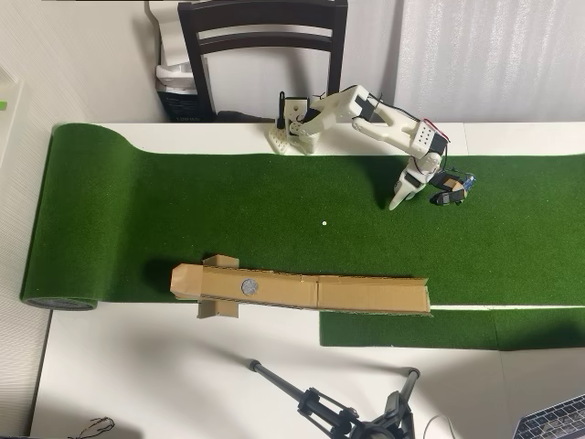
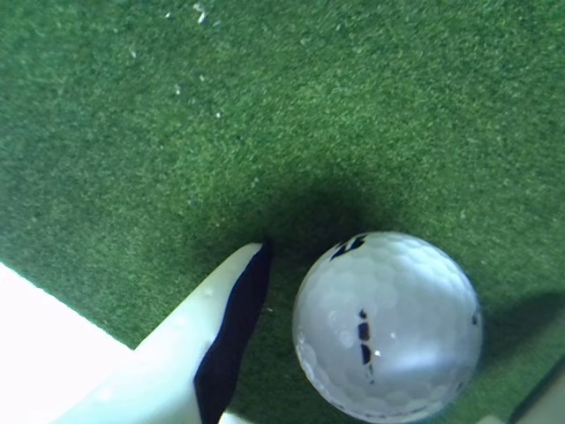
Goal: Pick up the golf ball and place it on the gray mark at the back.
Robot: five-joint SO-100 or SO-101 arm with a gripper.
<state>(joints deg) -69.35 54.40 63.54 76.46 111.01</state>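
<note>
The arm [image 1: 384,119] is extended to the right of the overhead view, with the gripper [image 1: 422,194] lowered onto the green turf [image 1: 183,219]. In the wrist view the ball [image 2: 387,325] is seen resting on the turf, just beside the dark-padded white finger [image 2: 231,329]. A narrow gap appears between pad and ball, so contact is not confirmed. Only a sliver of the second finger is seen at the lower right corner; the jaws are judged to be spread around the ball, not yet pinching it.

The ball is hidden by the gripper in the overhead view. The gray mark [image 1: 249,286] is located on the cardboard ramp [image 1: 366,294], well apart from the gripper. A tiny white dot [image 1: 324,222] lies on the turf between them. The low, straddling pose is judged to be preparation for closing.
</note>
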